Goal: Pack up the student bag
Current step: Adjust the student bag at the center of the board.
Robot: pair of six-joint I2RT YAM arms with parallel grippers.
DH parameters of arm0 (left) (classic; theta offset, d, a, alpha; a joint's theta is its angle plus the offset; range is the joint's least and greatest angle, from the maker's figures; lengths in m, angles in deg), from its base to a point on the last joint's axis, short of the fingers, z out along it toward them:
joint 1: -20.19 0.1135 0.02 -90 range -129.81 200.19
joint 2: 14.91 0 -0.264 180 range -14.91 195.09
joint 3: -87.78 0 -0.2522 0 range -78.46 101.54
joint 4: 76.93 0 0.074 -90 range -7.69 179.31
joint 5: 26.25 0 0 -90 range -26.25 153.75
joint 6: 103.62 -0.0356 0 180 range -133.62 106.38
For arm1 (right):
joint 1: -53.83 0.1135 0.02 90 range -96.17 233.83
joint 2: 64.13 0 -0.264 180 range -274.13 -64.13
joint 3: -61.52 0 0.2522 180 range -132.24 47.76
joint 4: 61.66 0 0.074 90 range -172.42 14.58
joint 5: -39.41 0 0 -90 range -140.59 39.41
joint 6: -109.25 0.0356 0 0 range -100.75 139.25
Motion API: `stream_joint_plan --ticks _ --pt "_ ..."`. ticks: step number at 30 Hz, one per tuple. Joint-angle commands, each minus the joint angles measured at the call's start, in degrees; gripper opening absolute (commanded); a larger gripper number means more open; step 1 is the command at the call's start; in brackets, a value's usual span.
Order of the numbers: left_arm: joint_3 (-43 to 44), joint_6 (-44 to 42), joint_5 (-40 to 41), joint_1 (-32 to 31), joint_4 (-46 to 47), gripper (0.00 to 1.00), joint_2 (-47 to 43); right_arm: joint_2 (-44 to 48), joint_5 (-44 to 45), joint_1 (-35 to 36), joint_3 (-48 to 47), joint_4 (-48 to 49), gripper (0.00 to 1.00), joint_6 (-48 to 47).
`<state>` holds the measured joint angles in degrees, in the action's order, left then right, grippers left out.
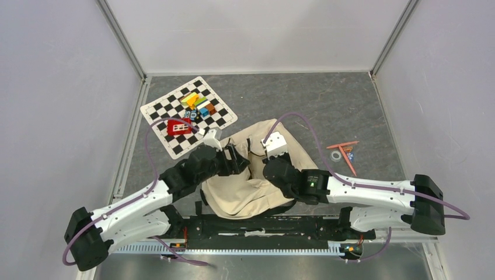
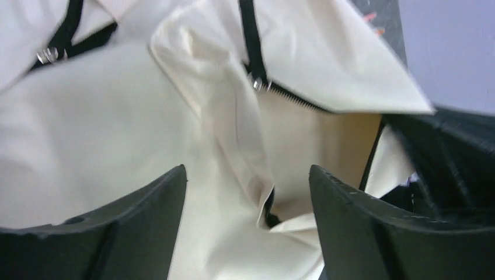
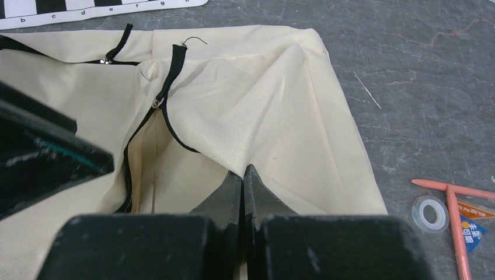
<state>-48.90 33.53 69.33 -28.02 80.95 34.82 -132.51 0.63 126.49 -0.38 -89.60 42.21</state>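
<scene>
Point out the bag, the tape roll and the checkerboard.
bag (image 1: pixel 242 195): top view, cream fabric between the arms.
tape roll (image 3: pixel 418 211): right wrist view, left rim.
checkerboard (image 1: pixel 159 114): top view, bare left corner.

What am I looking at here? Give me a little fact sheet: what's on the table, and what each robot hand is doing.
Bag: cream student bag, lying mid-table, zipper partly open
Left gripper: open, over the bag's opening
Right gripper: shut, pinching a fold of the bag's fabric
Far left of bag: checkered board with coloured blocks
Right of bag: orange pencils and a tape roll
</scene>
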Motion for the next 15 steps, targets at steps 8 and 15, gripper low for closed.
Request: stream_joint_plan --ticks 8,15 --pt "7.71 -6.37 3.69 1.27 -2.98 0.79 13.97 2.46 1.31 -0.47 -0.16 6.15 0.0 -0.11" --pt "3.84 -5.36 4.64 2.6 -2.8 0.33 12.85 3.8 4.28 -2.59 0.59 2.19 0.0 2.26"
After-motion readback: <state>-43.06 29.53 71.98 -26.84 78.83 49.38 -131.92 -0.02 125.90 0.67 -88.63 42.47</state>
